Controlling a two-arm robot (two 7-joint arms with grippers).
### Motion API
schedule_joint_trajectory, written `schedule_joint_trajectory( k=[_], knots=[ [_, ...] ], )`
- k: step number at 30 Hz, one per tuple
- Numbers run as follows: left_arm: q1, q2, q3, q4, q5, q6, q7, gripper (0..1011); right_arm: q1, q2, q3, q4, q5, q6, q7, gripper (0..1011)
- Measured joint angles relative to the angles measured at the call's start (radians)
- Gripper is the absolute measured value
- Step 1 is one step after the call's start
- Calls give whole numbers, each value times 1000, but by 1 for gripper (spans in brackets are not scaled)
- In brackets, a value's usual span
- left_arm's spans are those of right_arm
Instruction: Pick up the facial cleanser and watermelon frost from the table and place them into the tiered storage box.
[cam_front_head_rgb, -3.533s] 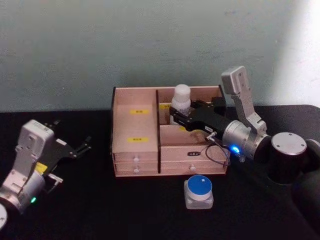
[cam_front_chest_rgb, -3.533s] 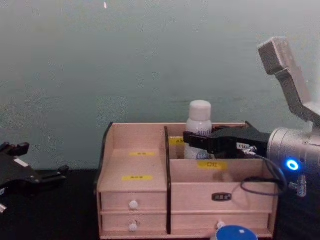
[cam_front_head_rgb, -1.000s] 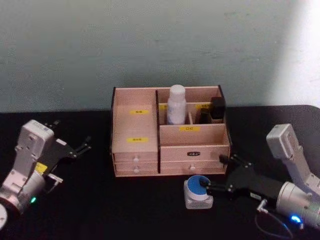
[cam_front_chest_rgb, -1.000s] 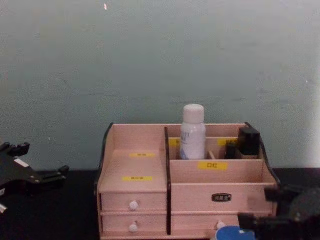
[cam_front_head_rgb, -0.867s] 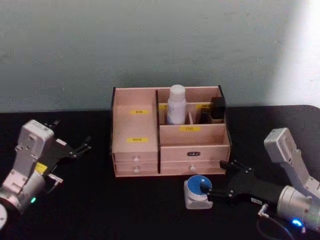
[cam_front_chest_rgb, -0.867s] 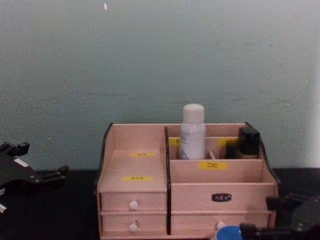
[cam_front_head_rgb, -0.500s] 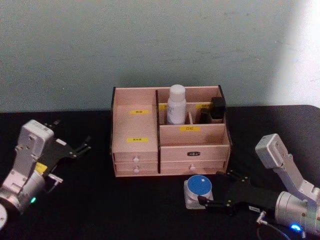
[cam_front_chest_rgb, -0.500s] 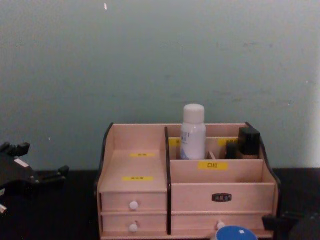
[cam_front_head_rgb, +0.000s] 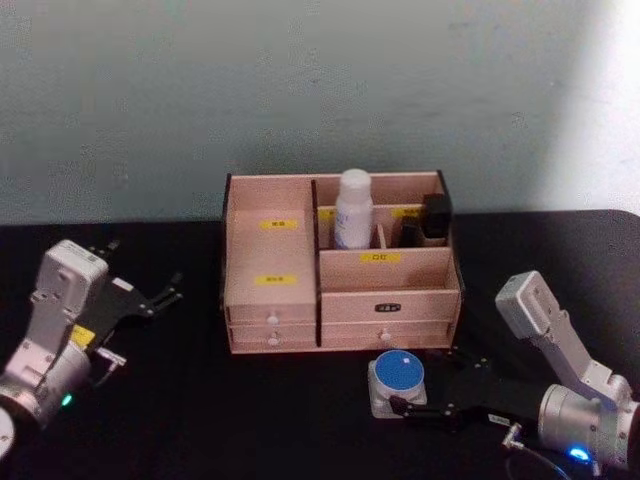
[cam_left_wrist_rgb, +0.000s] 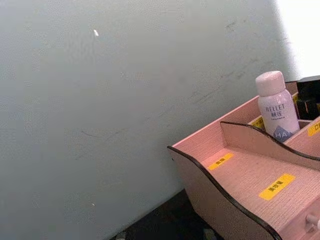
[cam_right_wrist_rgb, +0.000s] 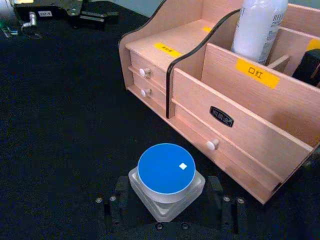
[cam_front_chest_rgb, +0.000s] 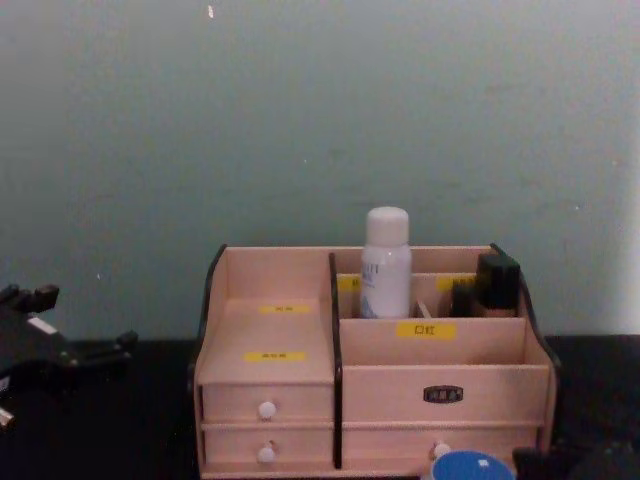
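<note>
The right gripper (cam_front_head_rgb: 428, 392) lies low on the black table (cam_front_head_rgb: 250, 420), its fingers (cam_right_wrist_rgb: 116, 197) spread wide either side of the blue-lidded jar (cam_front_head_rgb: 397, 384), flanking its clear base without visibly touching and holding nothing. The gripper reaches in from the jar's 4 o'clock. At the jar's 12 o'clock, just beside it, stands the tiered storage box (cam_front_head_rgb: 270, 255), whose lower drawer front with its white knob (cam_right_wrist_rgb: 213, 145) is the nearest obstacle. From the jar's 9 o'clock round to 6 o'clock the table is bare. The white bottle (cam_front_head_rgb: 353, 208) stands upright in the box's rear tier, right of the dark centre divider, with a dark object (cam_front_head_rgb: 434, 214) in the compartment at its 3 o'clock. The box's left stepped tiers hold only yellow labels. Well apart, at the box's 9 o'clock, the left gripper (cam_front_head_rgb: 145, 264) hovers well above the table with fingers apart, holding nothing. A pale wall stands behind the table's far edge.
</note>
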Motion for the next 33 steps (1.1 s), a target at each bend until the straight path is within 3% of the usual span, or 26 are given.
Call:
schedule_joint_trajectory(
  k=[33],
  knots=[
    [0, 0, 0, 0, 0, 0, 0, 1001, 25, -21, -19, 32, -3, 1, 4, 1003]
  ],
)
